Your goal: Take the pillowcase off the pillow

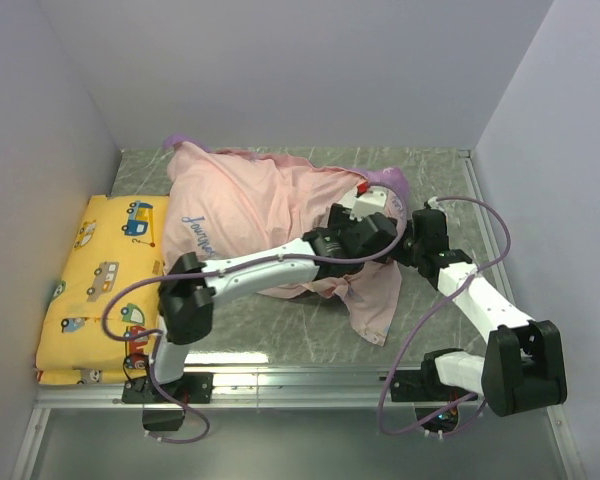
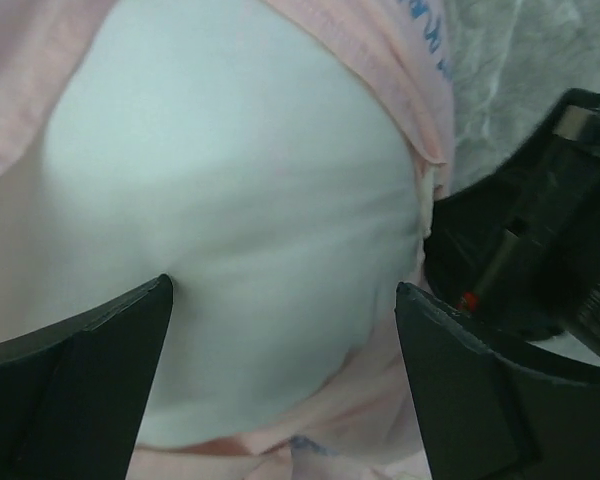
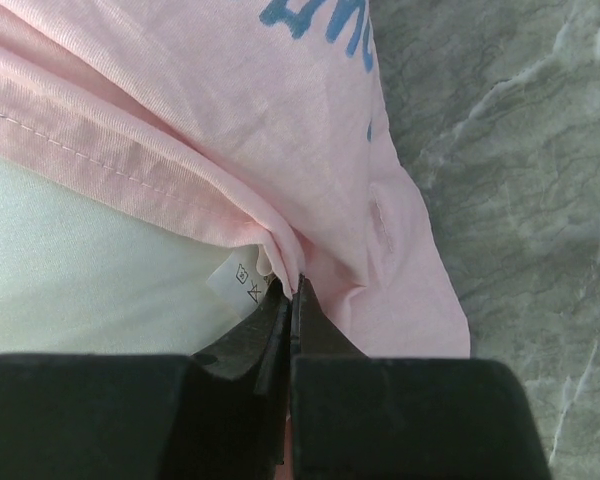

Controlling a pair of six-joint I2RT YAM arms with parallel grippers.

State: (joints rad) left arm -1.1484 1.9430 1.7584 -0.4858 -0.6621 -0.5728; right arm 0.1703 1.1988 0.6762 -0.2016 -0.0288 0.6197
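The pink pillowcase [image 1: 250, 210], paler side out, is draped over the pillow at the back middle of the table. In the top view the pillow is almost wholly hidden under it. My left gripper [image 1: 365, 235] reaches across to the case's right end. In the left wrist view it [image 2: 283, 300] is open, with the white pillow [image 2: 230, 220] bulging between its fingers and the pillowcase rim [image 2: 400, 60] around it. My right gripper [image 1: 412, 240] is close beside it. In the right wrist view it [image 3: 298, 285] is shut on the hem of the pillowcase [image 3: 180, 100], next to the pillow [image 3: 70, 270] and its small tag [image 3: 235, 280].
A yellow cushion with cartoon vehicles [image 1: 100, 290] lies along the left wall. A loose flap of pillowcase [image 1: 375, 300] hangs toward the front over the grey marbled table [image 1: 280, 335]. White walls enclose the left, back and right. A metal rail [image 1: 300, 385] runs along the front edge.
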